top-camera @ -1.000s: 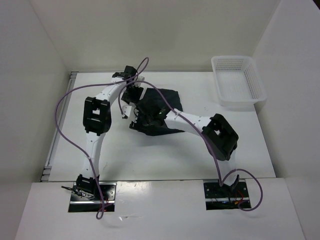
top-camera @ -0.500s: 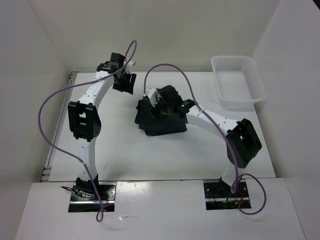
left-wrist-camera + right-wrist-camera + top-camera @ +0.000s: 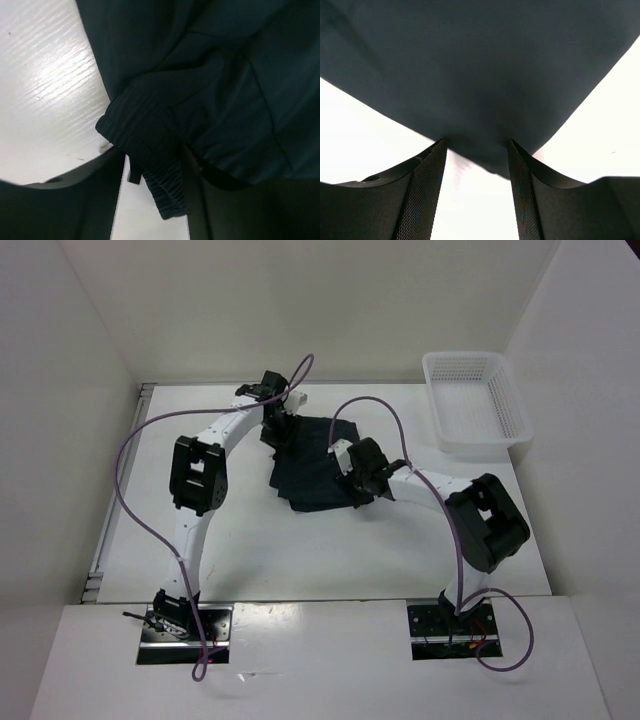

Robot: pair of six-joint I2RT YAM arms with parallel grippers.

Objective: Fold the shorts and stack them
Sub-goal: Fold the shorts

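Observation:
The black shorts [image 3: 312, 462] lie in a flattish, partly folded heap at the middle of the white table [image 3: 250, 545]. My left gripper [image 3: 277, 432] is at their far left edge. In the left wrist view it [image 3: 156, 156] is open, and the ribbed waistband [image 3: 157, 175] lies between its fingers. My right gripper [image 3: 356, 478] is at the shorts' right edge. In the right wrist view it [image 3: 477, 144] is open, with the smooth edge of the shorts [image 3: 480, 75] between its fingertips over the table.
A white mesh basket [image 3: 465, 356] stands at the far right corner of the table. White walls enclose the table on three sides. Purple cables arch over both arms.
The left gripper moved a little way to the shorts' edge. The right gripper moved off the top of the bunched shorts to their right edge. The shorts now lie flatter.

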